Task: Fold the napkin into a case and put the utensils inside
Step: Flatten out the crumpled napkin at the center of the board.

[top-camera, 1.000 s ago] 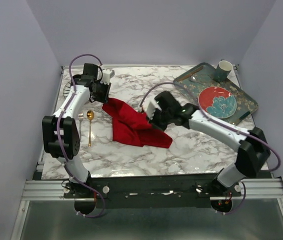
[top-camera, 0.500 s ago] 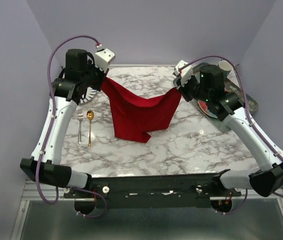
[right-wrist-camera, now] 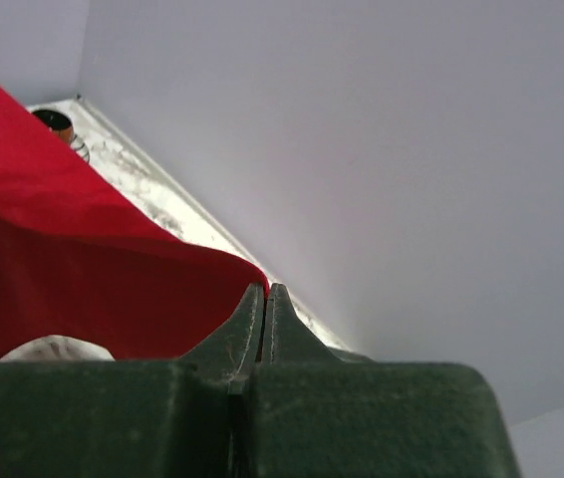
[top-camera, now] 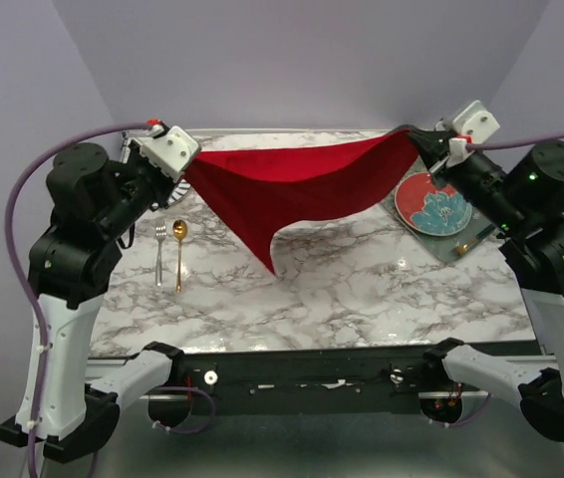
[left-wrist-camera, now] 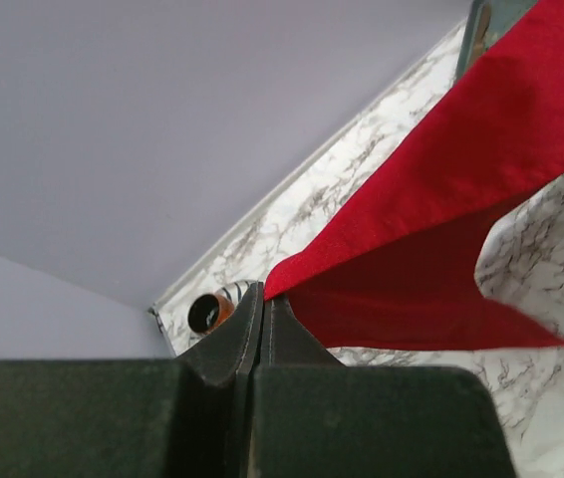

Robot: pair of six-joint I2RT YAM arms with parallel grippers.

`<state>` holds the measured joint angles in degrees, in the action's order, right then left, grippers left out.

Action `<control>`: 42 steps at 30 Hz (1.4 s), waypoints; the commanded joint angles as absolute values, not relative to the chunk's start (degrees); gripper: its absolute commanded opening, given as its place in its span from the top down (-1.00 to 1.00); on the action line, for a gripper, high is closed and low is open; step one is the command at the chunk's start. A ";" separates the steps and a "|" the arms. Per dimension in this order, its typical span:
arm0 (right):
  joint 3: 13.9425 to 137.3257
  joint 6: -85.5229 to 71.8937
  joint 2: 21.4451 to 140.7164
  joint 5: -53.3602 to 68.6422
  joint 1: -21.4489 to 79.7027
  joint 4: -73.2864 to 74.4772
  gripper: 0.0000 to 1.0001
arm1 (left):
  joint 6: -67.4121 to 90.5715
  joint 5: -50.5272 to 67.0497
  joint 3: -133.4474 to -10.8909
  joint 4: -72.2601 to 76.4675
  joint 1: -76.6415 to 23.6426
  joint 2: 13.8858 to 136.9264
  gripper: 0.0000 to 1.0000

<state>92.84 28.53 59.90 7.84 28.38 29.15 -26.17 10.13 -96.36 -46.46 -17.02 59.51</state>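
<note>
The napkin (top-camera: 292,189) hangs between left gripper (top-camera: 186,171) and right gripper (top-camera: 415,135); fork (top-camera: 160,251) and spoon (top-camera: 179,255) lie below the left one

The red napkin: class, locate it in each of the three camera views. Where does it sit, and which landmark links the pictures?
Top external: napkin stretched in the air across the upper middle, between left gripper and right gripper.
Left wrist: napkin fans from lower centre to the upper right.
Right wrist: napkin fills the left side, reaching the centre.
Shared landmark: the marble table, seen in all three.
</note>
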 commanded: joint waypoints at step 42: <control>88.24 27.15 98.60 9.40 16.53 17.05 0.99 | -19.25 4.39 -91.84 -26.20 -12.39 98.94 1.00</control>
<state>82.41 24.64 91.98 7.68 18.85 21.37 -19.44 2.59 -89.32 -33.65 -12.45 92.71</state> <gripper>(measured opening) 0.014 0.009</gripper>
